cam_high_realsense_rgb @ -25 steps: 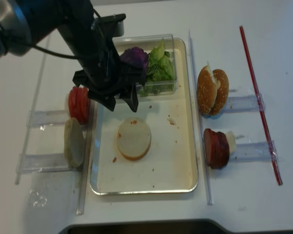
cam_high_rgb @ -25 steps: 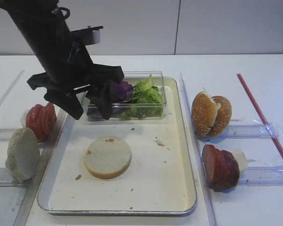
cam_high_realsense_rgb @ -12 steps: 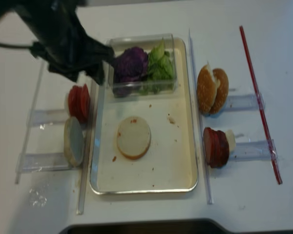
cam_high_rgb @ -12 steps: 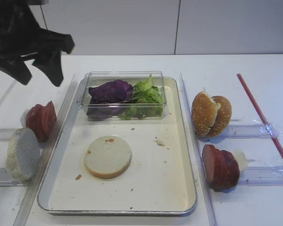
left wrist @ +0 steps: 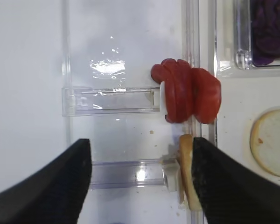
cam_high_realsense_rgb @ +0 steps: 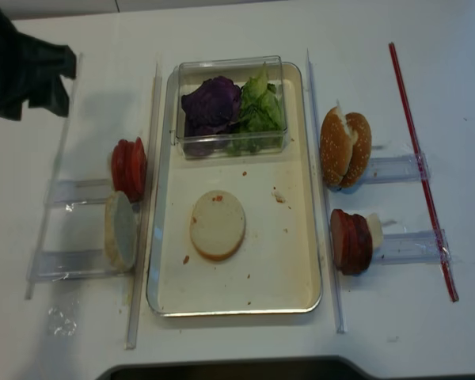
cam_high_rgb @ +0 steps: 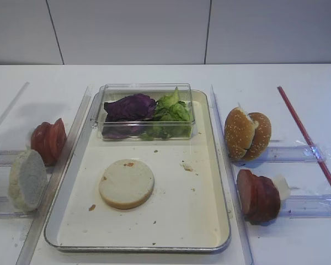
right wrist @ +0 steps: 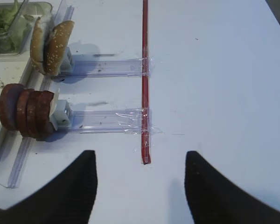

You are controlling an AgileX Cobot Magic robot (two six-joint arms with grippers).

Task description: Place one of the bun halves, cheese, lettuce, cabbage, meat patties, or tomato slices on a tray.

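**Ann:** While the left gripper [left wrist: 139,179] hangs over the far-left table, its two dark, rounded fingers [left wrist: 51,186] stand wide apart with nothing between them.

**Ben:** And under it?

**Ann:** Clear plastic holder strips on white table. One props up the tomato slices [cam_high_rgb: 48,141], glossy pinkish-red rounds standing on edge in a tight stack. Nearer, a second strip props a pale bun half [cam_high_rgb: 26,180], also on edge, matte and off-white.

**Ben:** Moving right, that's the tray [cam_high_rgb: 220,221]?

**Ann:** Yes, a big cream rectangle with rounded corners and a raised silvery rim, speckled with crumbs. A pale bun disc [cam_high_rgb: 126,183] lies flat on it, left of centre towards the near side: round, smooth cut face up, tan rim, a small reddish smear on top. Nothing touches it.

**Ben:** At the far end?

**Ann:** A clear plastic box [cam_high_rgb: 146,88] sits on the tray. Crinkled dark-purple cabbage [cam_high_rgb: 129,107] fills its left side, ruffled bright-green lettuce [cam_high_rgb: 171,113] its right.

**Ben:** Right of the tray?

**Ann:** Sesame-seeded buns [cam_high_rgb: 246,134], golden brown, stand on edge in another clear holder. Nearer, the meat patties [cam_high_rgb: 257,195], thick dark reddish-brown discs, are stacked on edge against a small white block. Beyond them runs a thin red rod [right wrist: 145,79], taped across both holders.

**Ben:** And the right gripper [right wrist: 139,186]?

**Ann:** Dark fingers spread wide above bare table, gripping nothing.
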